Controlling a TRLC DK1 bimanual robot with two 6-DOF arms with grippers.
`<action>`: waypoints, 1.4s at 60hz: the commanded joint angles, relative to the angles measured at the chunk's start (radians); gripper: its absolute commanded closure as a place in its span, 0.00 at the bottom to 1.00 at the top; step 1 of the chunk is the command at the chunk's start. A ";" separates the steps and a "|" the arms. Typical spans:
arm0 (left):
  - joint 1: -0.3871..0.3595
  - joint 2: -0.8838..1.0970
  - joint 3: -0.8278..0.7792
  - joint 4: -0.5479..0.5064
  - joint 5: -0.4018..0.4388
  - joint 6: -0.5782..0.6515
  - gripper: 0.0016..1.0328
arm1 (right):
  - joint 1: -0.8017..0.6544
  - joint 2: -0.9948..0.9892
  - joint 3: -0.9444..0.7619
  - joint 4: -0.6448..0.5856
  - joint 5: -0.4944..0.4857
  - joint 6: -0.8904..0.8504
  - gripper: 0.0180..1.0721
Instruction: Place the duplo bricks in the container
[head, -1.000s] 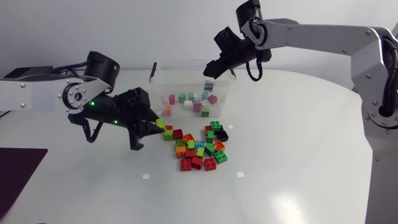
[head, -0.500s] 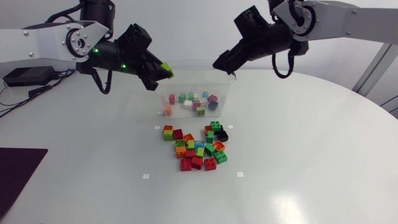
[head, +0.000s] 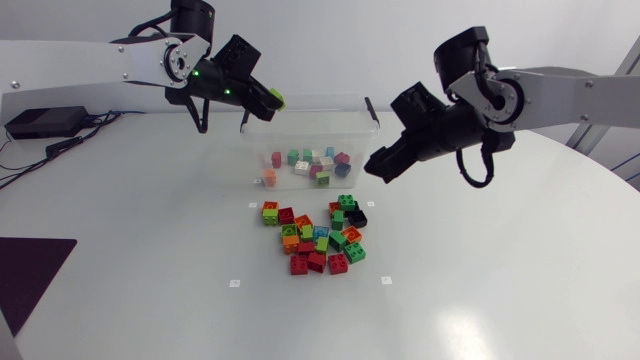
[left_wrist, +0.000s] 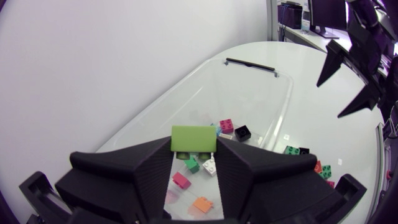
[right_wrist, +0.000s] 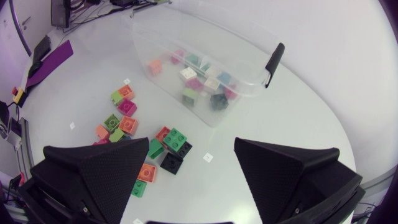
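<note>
The lime-green duplo brick (left_wrist: 193, 138) is pinched between both fingers of the left pincer (head: 268, 101), over the left end of the clear container (head: 360, 135). The container sits toward the table's (head: 480, 280) far edge, with assorted bricks (head: 310, 165) inside. A heap of loose bricks (head: 318, 242) lies just in front of it. The right pincer (head: 375, 166) hovers beside the container's right end, fingers spread and empty.

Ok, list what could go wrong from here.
1. The left gripper holds the lime brick high near the container's rim; released here it might clip the rim or bounce out.
2. The open right gripper hangs beside the container; dropping to the tight pile, it may scatter bricks.
</note>
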 joint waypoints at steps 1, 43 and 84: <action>0.003 0.054 0.063 0.008 -0.013 -0.036 0.67 | 0.035 0.017 -0.040 0.019 0.027 0.026 0.06; 0.021 -0.054 -0.045 0.044 -0.082 -0.030 0.06 | 0.168 0.278 0.147 -0.073 0.262 0.471 0.08; 0.119 -0.491 -0.617 -0.048 0.141 0.409 0.06 | 0.193 0.469 0.319 -0.185 0.294 0.629 0.24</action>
